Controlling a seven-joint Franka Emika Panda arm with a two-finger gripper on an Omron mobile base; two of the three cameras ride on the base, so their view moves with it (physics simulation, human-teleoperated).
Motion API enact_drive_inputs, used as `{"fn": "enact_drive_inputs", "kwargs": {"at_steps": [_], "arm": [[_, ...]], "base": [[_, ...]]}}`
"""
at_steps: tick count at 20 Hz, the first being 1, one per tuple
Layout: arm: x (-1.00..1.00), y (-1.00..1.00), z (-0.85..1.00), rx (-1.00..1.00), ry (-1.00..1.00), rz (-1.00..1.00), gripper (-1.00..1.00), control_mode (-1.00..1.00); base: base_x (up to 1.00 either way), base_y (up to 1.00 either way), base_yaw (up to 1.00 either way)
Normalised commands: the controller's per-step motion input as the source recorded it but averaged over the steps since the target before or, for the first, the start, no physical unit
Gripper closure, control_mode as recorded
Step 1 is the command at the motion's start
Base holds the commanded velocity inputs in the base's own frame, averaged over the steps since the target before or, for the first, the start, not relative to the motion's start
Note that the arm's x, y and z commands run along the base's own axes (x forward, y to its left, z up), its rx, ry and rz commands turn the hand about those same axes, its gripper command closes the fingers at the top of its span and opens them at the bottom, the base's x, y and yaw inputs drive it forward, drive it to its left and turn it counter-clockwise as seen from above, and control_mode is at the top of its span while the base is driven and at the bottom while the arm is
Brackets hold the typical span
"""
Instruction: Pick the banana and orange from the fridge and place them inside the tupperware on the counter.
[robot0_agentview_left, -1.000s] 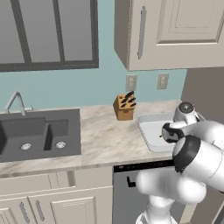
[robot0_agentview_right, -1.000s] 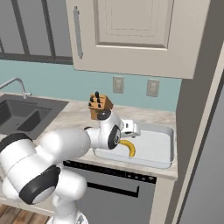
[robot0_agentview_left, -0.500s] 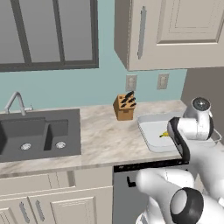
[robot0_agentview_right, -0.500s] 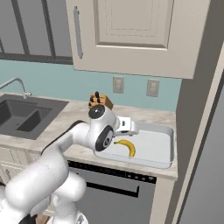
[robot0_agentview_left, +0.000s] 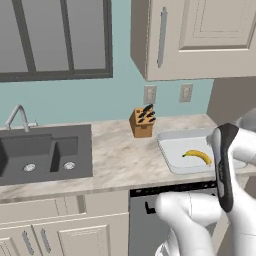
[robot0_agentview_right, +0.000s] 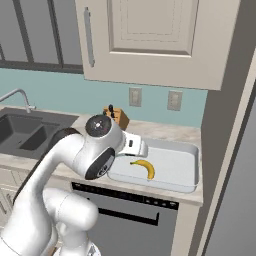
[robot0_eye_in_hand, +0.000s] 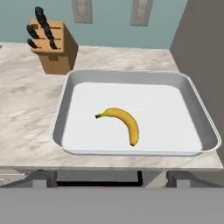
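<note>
From the left base camera I see the banana (robot0_agentview_left: 197, 156) lying in the tupperware (robot0_agentview_left: 170, 161) on the counter (robot0_agentview_left: 117, 162), a knife block (robot0_agentview_left: 141, 121) at its ten o'clock. From the right base camera the banana (robot0_agentview_right: 143, 167) sits left of the tray's centre. My hand camera shows it alone inside, free of the gripper, whose jaws stand wide apart, empty.

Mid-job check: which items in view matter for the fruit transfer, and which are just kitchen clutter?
Job items: banana, lying inside the tupperware; counter under the tupperware.

Just lying about: knife block beside the tupperware; sink and faucet; wall outlets; dishwasher front.
</note>
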Motion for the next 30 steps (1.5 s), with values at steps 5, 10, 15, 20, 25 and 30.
{"fn": "enact_drive_inputs", "kwargs": {"at_steps": [5,10,15,20,25,30], "arm": [[-1.0,0.68,0.66,0.22,0.0,0.0,-1.0,-1.0],[-0.97,0.67,0.45,0.12,0.0,0.0,-1.0,-1.0],[-0.86,0.36,0.46,-0.01,0.0,-0.01,-1.0,-1.0],[-0.15,0.65,0.28,-0.17,0.08,0.0,-1.0,-1.0],[0.14,0.41,0.14,-0.17,0.2,0.0,-1.0,-1.0],[0.23,0.16,0.03,-0.09,0.19,0.0,-1.0,-1.0]], "base": [[0.0,0.0,0.0],[0.0,0.0,0.0],[0.0,0.0,0.0],[0.0,0.0,0.0],[0.0,0.0,0.0],[0.0,0.0,0.0]]}}
